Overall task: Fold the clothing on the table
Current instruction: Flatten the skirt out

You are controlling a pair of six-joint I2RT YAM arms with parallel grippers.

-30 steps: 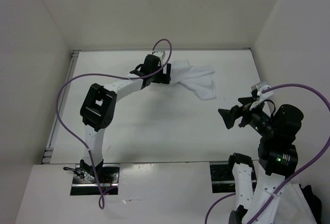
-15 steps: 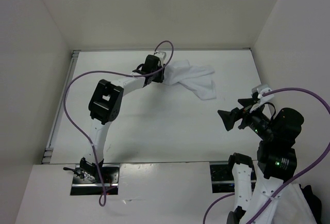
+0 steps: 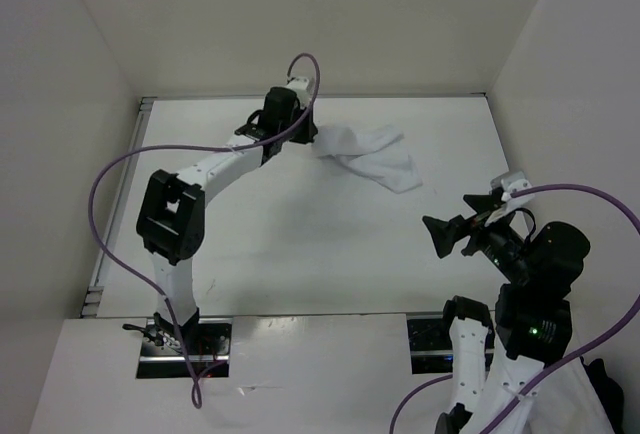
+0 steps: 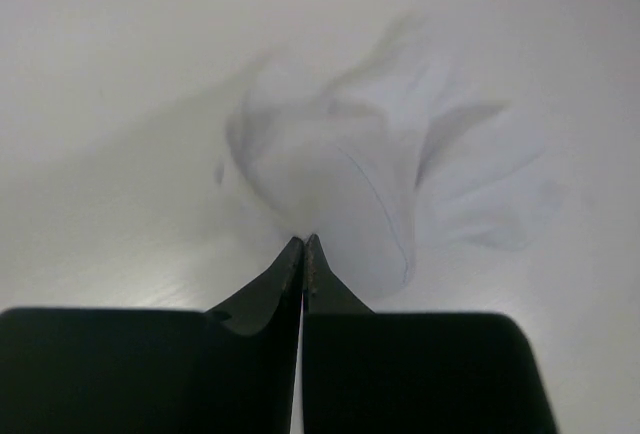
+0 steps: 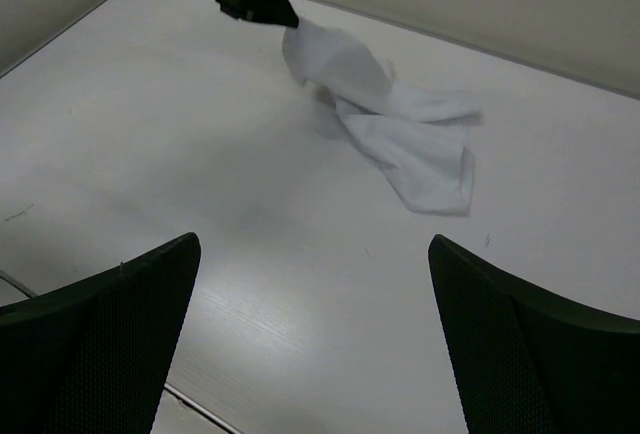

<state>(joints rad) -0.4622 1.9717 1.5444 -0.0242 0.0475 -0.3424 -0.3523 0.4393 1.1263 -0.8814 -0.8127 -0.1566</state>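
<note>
Left fingers (image 3: 305, 136) clenched on one end of the clothing (image 3: 375, 157), mid far edge of the worktop (image 3: 300, 244); the rest trails right. Right fingers (image 3: 445, 234) spread, empty, parked near the right edge, likely keeping clear. Left wrist: tips pinch a bunched fold, raised, probably to carry it over. Right wrist: clothing (image 5: 400, 134) hangs from that pinch, tail flat on the worktop.

Plain wht clothing (image 3: 372, 157) — wht table (image 3: 300, 229)

Two white arms (image 3: 215, 167) with black joints (image 3: 165, 219) and looping purple cables (image 3: 93, 206).
</note>
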